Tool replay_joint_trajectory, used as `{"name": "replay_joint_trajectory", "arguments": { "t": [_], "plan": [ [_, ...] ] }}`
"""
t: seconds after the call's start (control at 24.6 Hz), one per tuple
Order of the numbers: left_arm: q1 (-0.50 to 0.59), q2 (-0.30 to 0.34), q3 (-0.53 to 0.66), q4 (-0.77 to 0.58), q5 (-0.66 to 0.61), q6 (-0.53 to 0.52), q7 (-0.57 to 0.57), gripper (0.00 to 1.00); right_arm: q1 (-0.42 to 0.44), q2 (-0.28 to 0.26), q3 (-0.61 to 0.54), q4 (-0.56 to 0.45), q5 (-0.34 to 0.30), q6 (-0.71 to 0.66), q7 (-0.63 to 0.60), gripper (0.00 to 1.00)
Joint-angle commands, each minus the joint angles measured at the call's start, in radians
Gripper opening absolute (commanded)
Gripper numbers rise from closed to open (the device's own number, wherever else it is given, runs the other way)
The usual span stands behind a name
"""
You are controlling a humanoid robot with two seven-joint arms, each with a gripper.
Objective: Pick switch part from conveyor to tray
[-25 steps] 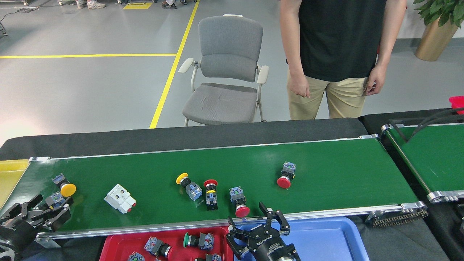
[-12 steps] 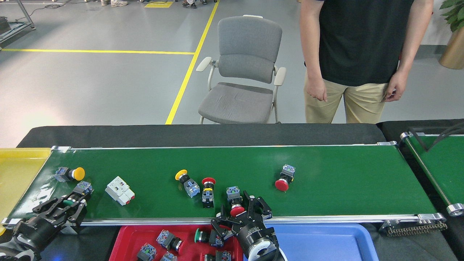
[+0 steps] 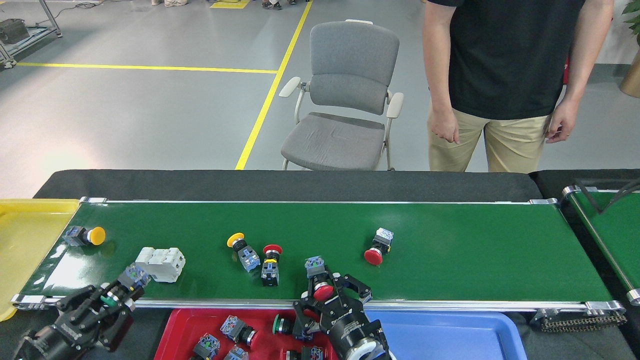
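Lying at the far left, cut by the edge: yellow tray (image 3: 20, 240), beside the conveyor's (image 3: 450, 250) end.
Left claw (image 3: 117, 295): clenched on a green-headed switch (image 3: 131, 278) at the belt's near rail; its fingers hide most of the part, only the blue-grey block clear.
Yellow switch (image 3: 86, 235): on its side near the belt's left end, apart from the rest.
White block (image 3: 160, 264): on the belt, just beside the left claw's part.
Middle pair: a yellow-capped switch (image 3: 241, 248) and a red-capped switch (image 3: 270, 262) lying close together.
Red tray (image 3: 175, 330): below the near rail, holding several switches; lower part cut off by the frame.
Right claw (image 3: 327, 296): fingers spread around a red mushroom switch (image 3: 320, 280) at the near rail; whether the pads touch it, I cannot tell.
Lone red switch (image 3: 378, 247): on the belt, right of centre, well apart.
Blue tray (image 3: 450, 335): right of the red tray, partly hidden by the right arm.
Person (image 3: 505, 75): standing behind the table, head cut off.
Second belt (image 3: 610, 225): far right, mostly out of frame.
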Motion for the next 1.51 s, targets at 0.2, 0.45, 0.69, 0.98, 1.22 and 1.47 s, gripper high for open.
{"name": "replay_joint_trajectory", "arguments": {
  "t": [0.2, 0.45, 0.69, 0.98, 1.22, 1.47],
  "plan": [
    [0.085, -0.109, -0.068, -0.205, -0.125, -0.005, -0.005, 0.47, 0.031, -0.032, 0.118, -0.078, 0.003, -0.023, -0.067, 1.00],
    [0.122, -0.150, -0.070, -0.238, -0.137, -0.005, -0.005, 1.00, 0.107, -0.054, -0.124, -0.168, -0.004, 0.063, -0.068, 1.00],
    [0.145, -0.149, 0.010, -0.228, -0.137, 0.099, -0.003, 1.00, 0.226, -0.066, -0.578, -0.173, -0.132, 0.140, -0.200, 1.00],
    [0.171, -0.159, 0.203, -0.172, -0.122, 0.461, -0.006, 1.00, 0.400, -0.163, -0.922, -0.165, -0.314, -0.164, -0.208, 1.00],
    [0.163, -0.146, 0.258, -0.073, -0.048, 0.461, -0.088, 1.00, 0.401, -0.158, -0.962, -0.170, -0.334, -0.278, -0.205, 1.00],
    [0.148, -0.112, 0.314, -0.017, -0.019, 0.464, -0.121, 1.00, 0.396, -0.164, -0.962, -0.168, -0.349, -0.299, -0.205, 1.00]
  ]
}}
